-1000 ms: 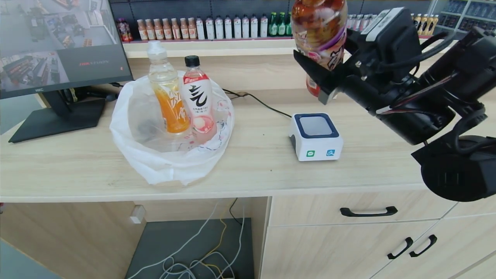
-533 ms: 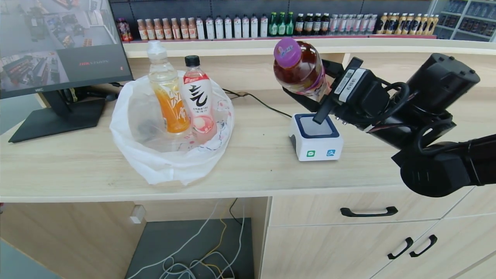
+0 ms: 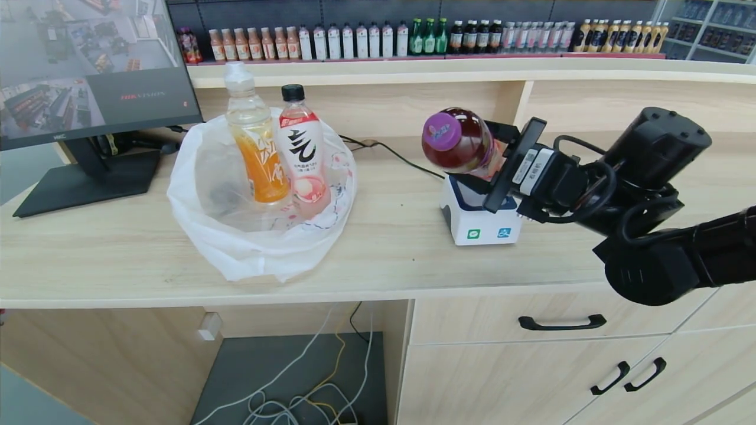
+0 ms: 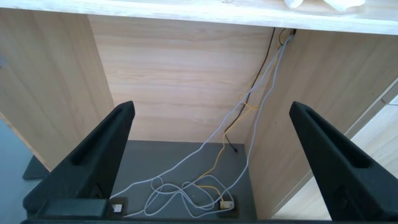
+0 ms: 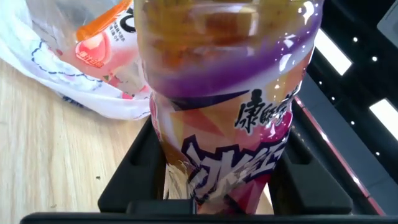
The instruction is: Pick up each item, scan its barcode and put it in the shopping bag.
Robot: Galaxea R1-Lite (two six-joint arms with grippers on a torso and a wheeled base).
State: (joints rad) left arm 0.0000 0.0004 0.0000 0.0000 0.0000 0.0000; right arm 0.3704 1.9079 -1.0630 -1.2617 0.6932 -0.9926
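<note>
The left gripper (image 4: 211, 168) hangs lower than the small white scanner box with a dark blue top (image 3: 481, 227), in front of the light wooden table (image 3: 401, 260). Its fingers (image 4: 93, 168) are spread wide with nothing between them. White and yellow wires (image 4: 186, 193) lie on the floor in front of it.

The scanner stands on the table and has a little green sign and a little blue sign on its front. Just above it, the right gripper (image 3: 493, 165) holds a see-through plastic bottle of brown tea with a purple cap (image 3: 458, 139). The fingers pinch the bottle's sides. The bottle is tipped over, and its purple and pink label has big white writing.

Left of the scanner sits a white plastic shopping bag (image 3: 248, 254). In it stand an orange drink bottle with a white cap (image 3: 254, 141) and a pink bottle with a black cap and big black writing (image 3: 302, 153).

Farther left stands a black screen (image 3: 88, 65). Far behind the scanner, a shelf (image 3: 378, 41) holds a long row of bottles.
</note>
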